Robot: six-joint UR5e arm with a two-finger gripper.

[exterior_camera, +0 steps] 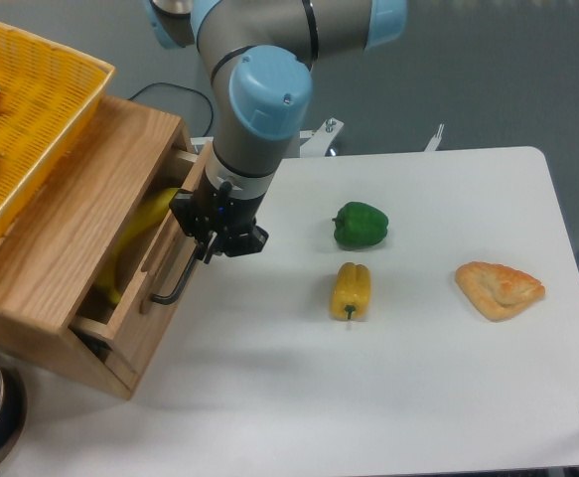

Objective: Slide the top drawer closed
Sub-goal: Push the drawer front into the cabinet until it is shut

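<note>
The gripper (213, 241) presses against the handle (175, 281) of the nearly shut top drawer (150, 283); its finger opening is hidden

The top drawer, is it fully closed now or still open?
Still partly open: the top drawer stands out from the cabinet, and a banana shows in the gap.

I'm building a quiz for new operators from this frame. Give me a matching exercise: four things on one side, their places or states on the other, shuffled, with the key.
Things:
1. banana
2. top drawer
3. green pepper
4. pastry

Places or states:
A. nearest the table's right edge
B. partly open
C. lying inside the drawer
D. just behind the yellow pepper

Pairs: 1-C, 2-B, 3-D, 4-A
</note>
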